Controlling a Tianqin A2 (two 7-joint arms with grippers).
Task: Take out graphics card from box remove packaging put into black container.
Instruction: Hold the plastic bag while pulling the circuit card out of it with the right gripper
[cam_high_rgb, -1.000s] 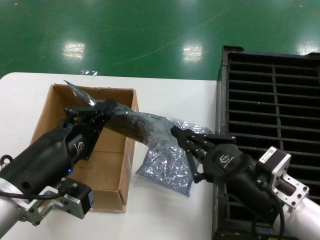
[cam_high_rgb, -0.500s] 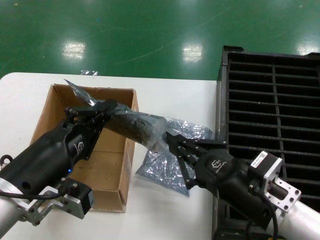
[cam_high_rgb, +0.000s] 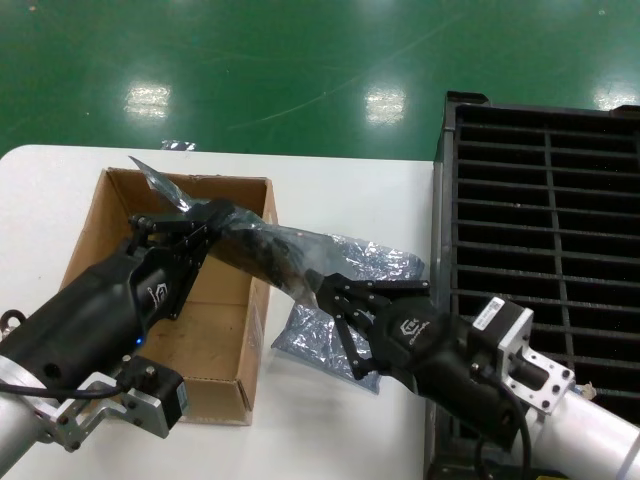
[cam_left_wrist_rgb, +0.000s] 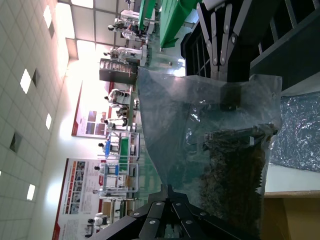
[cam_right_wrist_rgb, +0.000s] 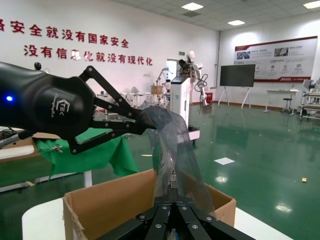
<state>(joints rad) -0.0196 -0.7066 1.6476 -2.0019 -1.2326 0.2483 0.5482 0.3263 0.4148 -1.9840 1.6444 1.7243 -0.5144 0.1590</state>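
the glossy grey-blue translucent anti-static bag (cam_high_rgb: 265, 252) hung in the air over the right wall of the shallow brown cardboard box (cam_high_rgb: 120, 215), its long axis slanting from upper left down to lower right in the head view. the dark graphics card (cam_left_wrist_rgb: 235, 165) showed through the plastic in the left wrist view as a dark mass in the bag's lower part; which way its bracket pointed could not be told. the left gripper (cam_high_rgb: 205, 222) had its jaws pinched on the bag's upper-left end above the box. the right gripper (cam_high_rgb: 325, 292) had its jaws closed on the lower-right end, just beyond the box wall. a second crumpled silvery-blue plastic bag (cam_high_rgb: 340, 325) lay flat on the white table (cam_high_rgb: 330, 180), between the box and the large black slotted plastic crate (cam_high_rgb: 545, 200) at the right edge. beyond the table stretched a glossy green floor (cam_high_rgb: 300, 60) with light reflections. the right wrist view showed a white wall with red chinese lettering (cam_right_wrist_rgb: 75, 47).
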